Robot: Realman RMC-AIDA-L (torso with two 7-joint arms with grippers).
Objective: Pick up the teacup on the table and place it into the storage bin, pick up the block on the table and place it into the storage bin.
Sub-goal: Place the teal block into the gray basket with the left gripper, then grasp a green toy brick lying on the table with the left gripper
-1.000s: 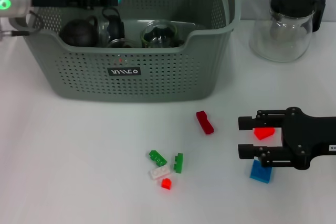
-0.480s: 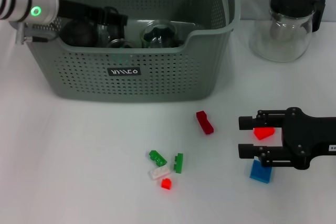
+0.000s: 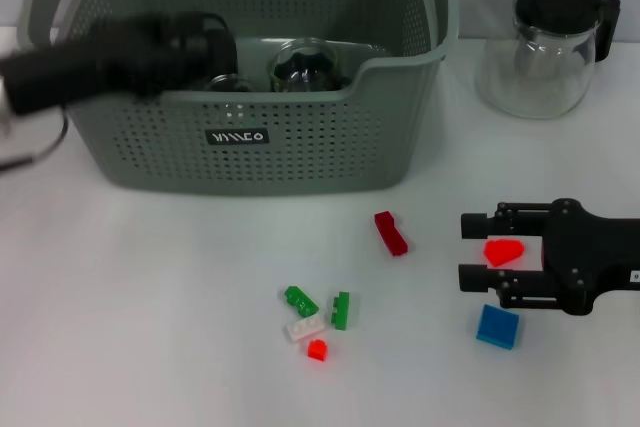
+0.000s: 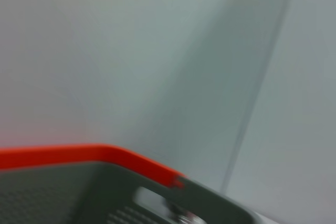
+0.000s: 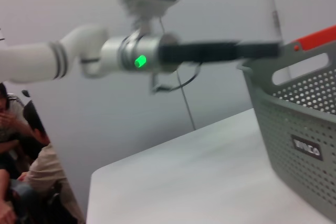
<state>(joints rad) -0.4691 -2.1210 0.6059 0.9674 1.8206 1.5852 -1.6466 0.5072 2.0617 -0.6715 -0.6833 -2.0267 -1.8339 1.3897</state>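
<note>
Grey-green perforated storage bin (image 3: 300,137) standing at the far side of the white surface (image 3: 150,297), orange-red clips on its handles and a small black label on the front wall. Inside it, seen over the lowered front rim, a glass teacup (image 3: 300,65) near the middle, with other dark and glass items beside it too indistinct to name. Left arm reaching in across the bin's left rim as a dark smeared bar, its left gripper (image 3: 205,47) over the bin's interior just left of the teacup; fingers lost in the blur, so apart or together cannot be told. Left wrist view filled by pale wall, with only an orange-red clip and a piece of grey rim of the bin low in the frame. Right gripper (image 3: 482,251) well above the surface at the right, lying level and pointing toward the robot's left, its two black fingers (image 3: 490,221) parted and holding nothing, an orange-red block (image 3: 503,250) seen below through the gap between them. Blue block (image 3: 497,327) just beside the nearer finger in the head view. Dark red block (image 3: 390,233) lying apart, between the right gripper and the bin. Nearer the front edge, a loose cluster of green, white and small red bricks (image 3: 315,315). Glass jug (image 3: 545,47) with a black lid standing to the right of the bin, well apart from the blocks
</note>
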